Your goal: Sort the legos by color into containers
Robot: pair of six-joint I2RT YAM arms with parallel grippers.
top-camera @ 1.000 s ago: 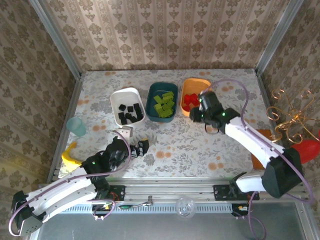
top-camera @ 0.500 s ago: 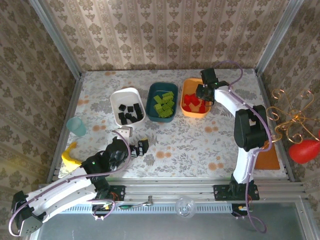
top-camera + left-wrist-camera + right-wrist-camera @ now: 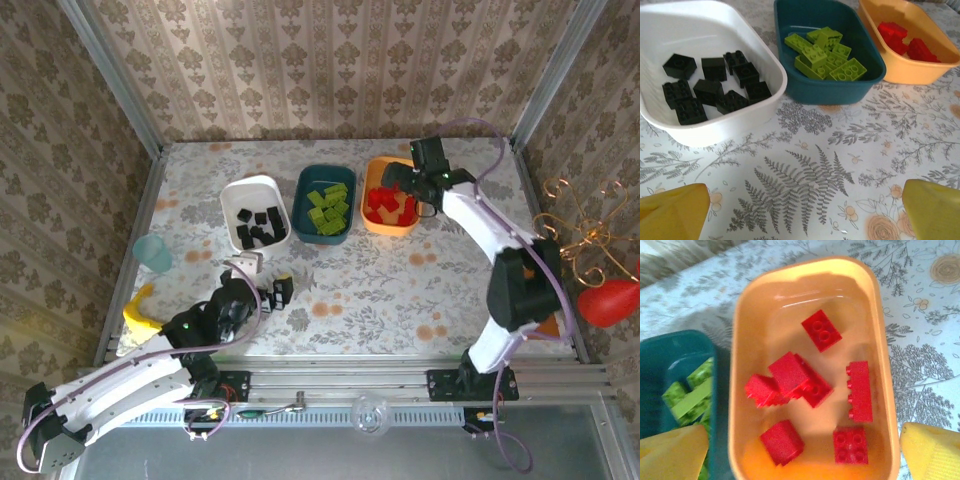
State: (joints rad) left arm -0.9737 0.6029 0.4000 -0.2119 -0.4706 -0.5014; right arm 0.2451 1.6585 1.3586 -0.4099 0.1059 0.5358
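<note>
The sorting looks almost done: black plastic bricks [image 3: 710, 85] lie in the white rounded tray [image 3: 715, 131], lime-green bricks [image 3: 825, 55] in the dark teal tray [image 3: 840, 92], red bricks [image 3: 800, 377] in the orange tray [image 3: 742, 390], while the right gripper [image 3: 800, 455] above it and the left gripper [image 3: 802, 212] are both wide and empty.

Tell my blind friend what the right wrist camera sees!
An orange rounded plastic tray holds several red plastic bricks, seen from above. Left of it, a dark teal plastic tray holds lime-green bricks; the right gripper hangs open above.
</note>
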